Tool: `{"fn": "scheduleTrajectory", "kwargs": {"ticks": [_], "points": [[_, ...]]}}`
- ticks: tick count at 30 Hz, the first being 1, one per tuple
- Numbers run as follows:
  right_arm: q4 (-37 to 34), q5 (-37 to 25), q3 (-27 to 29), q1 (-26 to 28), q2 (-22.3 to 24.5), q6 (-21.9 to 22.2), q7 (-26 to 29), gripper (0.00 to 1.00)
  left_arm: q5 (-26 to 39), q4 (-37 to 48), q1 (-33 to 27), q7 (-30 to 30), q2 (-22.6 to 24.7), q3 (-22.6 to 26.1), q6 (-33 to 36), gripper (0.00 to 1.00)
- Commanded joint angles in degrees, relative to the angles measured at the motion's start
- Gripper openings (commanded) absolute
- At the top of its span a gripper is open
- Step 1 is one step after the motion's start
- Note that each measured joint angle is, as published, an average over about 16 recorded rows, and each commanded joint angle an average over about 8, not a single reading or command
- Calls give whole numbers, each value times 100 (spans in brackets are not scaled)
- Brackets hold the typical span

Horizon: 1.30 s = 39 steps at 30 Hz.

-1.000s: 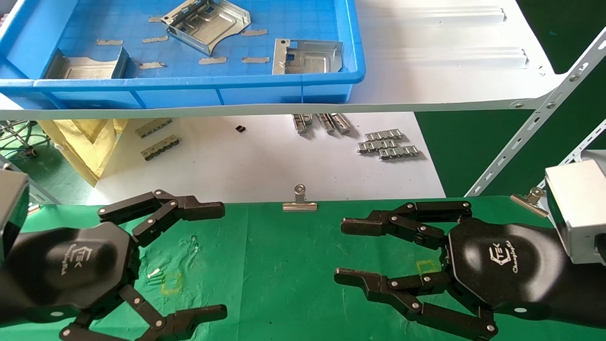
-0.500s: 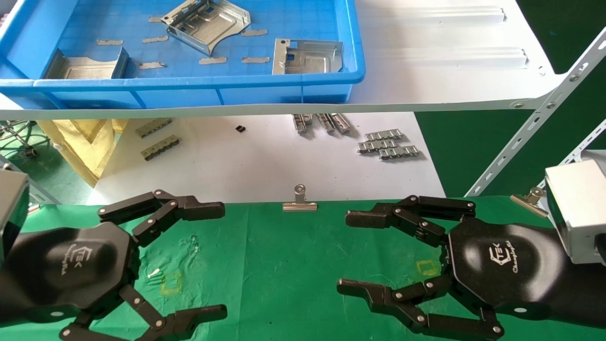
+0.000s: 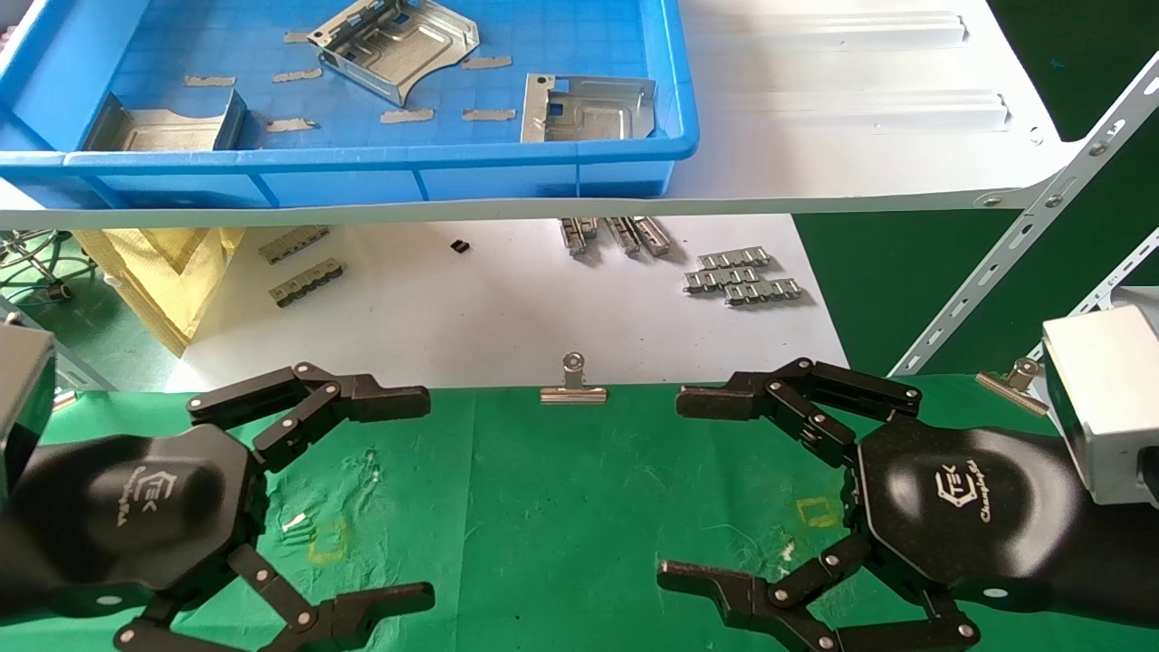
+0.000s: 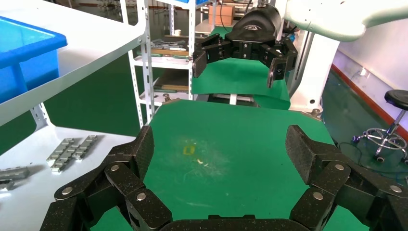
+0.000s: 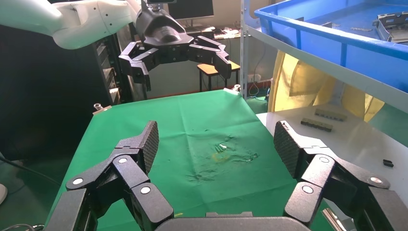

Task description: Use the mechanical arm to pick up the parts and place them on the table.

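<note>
Three silvery sheet-metal parts lie in a blue bin on the upper shelf: one at the back, one on the right, one on the left. Both black mechanical arms hover high over the table with its green cloth, at about the bin's height. My left gripper is open and empty, fingers pointing toward the middle; its own camera shows bare cloth between its pads. The right gripper faces it, also open wide and empty. Yellow square marks sit beside each hand.
The white shelf board overhangs the space behind the table, with a slanted metal brace at the right. Below it a white sheet carries small grey link strips. Binder clips hold the cloth's far edge.
The right gripper's fingers have spread steadily wider apart. The left arm and the parts in the bin have not moved.
</note>
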Motion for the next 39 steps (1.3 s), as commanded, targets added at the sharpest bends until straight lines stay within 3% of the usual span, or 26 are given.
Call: {"fn": "scheduleTrajectory", "kwargs": {"ticks": [1, 39], "points": [[0, 0, 0, 0, 0, 0, 0, 0, 0, 0, 0, 0, 0, 0, 0, 100], [0, 0, 0, 0, 0, 0, 0, 0, 0, 15, -39, -21, -3, 1, 9, 100]]}}
